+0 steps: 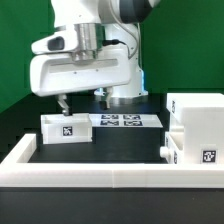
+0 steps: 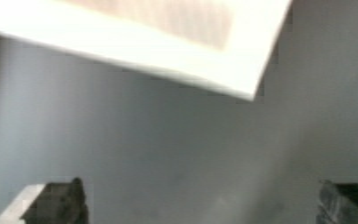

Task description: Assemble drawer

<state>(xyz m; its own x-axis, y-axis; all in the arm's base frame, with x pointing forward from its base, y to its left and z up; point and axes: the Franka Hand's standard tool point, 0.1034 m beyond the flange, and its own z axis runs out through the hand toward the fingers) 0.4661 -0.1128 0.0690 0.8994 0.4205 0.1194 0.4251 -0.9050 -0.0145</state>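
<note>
A small white tray (image 1: 65, 128) with a square tag on its front stands on the black table at the exterior view's left. My gripper (image 1: 80, 98) hangs just above it, jaws wide apart and empty. The big white box (image 1: 195, 115) stands at the exterior view's right. A second small tray (image 1: 188, 150) with a tag sits low at the box's left side; I cannot tell whether it is inside. In the wrist view my gripper (image 2: 202, 205) is open with only bare table between the fingertips (image 2: 51, 202), and a white corner of a part (image 2: 194, 40) lies beyond them.
The marker board (image 1: 120, 120) lies flat on the table behind the left tray, near the robot's base. A long low white rail (image 1: 110, 172) edges the table's front and left side.
</note>
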